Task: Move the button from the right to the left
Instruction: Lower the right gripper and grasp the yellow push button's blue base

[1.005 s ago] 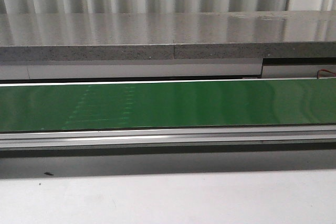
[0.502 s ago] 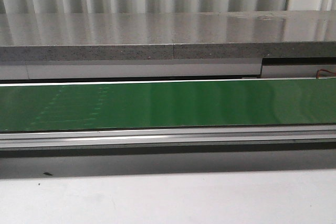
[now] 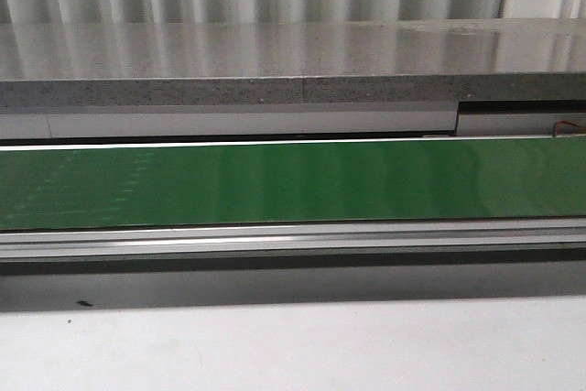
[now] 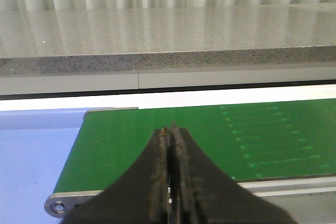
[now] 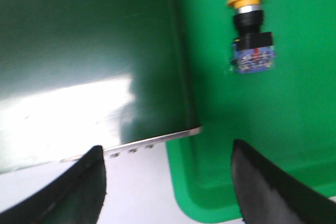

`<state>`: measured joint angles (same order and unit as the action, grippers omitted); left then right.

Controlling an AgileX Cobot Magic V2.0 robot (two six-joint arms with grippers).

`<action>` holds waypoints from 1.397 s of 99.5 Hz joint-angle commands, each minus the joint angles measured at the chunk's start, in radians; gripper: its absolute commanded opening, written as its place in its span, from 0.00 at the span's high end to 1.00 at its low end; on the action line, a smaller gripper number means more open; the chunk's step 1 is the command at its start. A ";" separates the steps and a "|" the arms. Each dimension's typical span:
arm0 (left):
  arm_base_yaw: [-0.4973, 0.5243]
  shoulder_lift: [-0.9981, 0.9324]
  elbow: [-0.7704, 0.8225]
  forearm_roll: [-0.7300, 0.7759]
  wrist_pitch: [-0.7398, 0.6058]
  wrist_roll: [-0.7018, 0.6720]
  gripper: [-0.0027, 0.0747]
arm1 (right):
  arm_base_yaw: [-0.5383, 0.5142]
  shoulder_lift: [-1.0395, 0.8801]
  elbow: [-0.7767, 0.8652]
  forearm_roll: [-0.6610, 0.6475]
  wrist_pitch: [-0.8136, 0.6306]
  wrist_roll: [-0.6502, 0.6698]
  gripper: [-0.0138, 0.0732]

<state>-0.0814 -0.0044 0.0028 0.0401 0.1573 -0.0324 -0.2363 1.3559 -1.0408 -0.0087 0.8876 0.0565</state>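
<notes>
The button (image 5: 251, 32), with a yellow-orange cap, black collar and blue-grey base, lies on its side inside a green tray (image 5: 278, 129) in the right wrist view. My right gripper (image 5: 168, 153) is open and empty, well short of the button, its black fingers (image 5: 89, 182) straddling the tray's corner. My left gripper (image 4: 171, 129) is shut and empty, over the near edge of the green conveyor belt (image 4: 210, 135) close to its end. Neither gripper nor the button shows in the front view.
The green belt (image 3: 293, 180) runs across the front view with a metal rail (image 3: 293, 240) in front and a grey stone ledge (image 3: 293, 61) behind. A blue surface (image 4: 31, 150) lies beyond the belt's end. The belt's metal edge (image 5: 157, 139) meets the tray.
The faint pale marks on the belt have drifted to the left across the front view. Nothing else has visibly changed.
</notes>
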 commanded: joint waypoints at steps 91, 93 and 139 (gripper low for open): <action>-0.005 -0.031 0.039 -0.002 -0.076 -0.011 0.99 | -0.177 0.577 -0.360 -0.072 -0.009 -0.104 0.26; -0.005 -0.031 0.039 -0.002 -0.076 -0.011 0.99 | -0.177 0.582 -0.365 -0.072 -0.009 -0.104 0.26; -0.005 -0.031 0.039 -0.002 -0.076 -0.011 0.99 | -0.175 0.566 -0.436 -0.070 0.078 -0.103 0.64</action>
<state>-0.0814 -0.0044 0.0028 0.0401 0.1573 -0.0324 -0.4064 2.0142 -1.4401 -0.0632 0.9441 -0.0352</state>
